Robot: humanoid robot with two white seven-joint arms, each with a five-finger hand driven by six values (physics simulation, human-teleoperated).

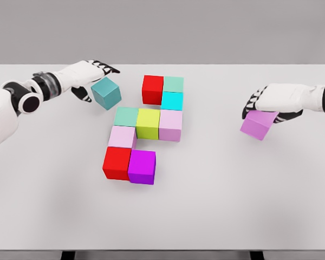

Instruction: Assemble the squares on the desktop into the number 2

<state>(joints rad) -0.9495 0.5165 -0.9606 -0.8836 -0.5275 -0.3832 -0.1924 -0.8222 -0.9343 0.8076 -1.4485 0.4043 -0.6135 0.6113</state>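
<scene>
Left hand (89, 76) fingers open beside teal cube (106, 92); right hand (271, 103) fingers grip violet cube (258, 124), tilted above table (233, 206).

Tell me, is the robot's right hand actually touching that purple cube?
Touching. In the head view the right hand sits over the top of the light purple cube, its dark fingertips wrapped onto the upper edge with no gap, and the cube hangs tilted.

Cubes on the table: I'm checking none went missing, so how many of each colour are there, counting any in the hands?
Red: 2
Teal or mint green: 3
Cyan: 1
Yellow-green: 1
Pale pink: 2
Magenta-purple: 1
Orchid purple: 1
Total: 11
</scene>
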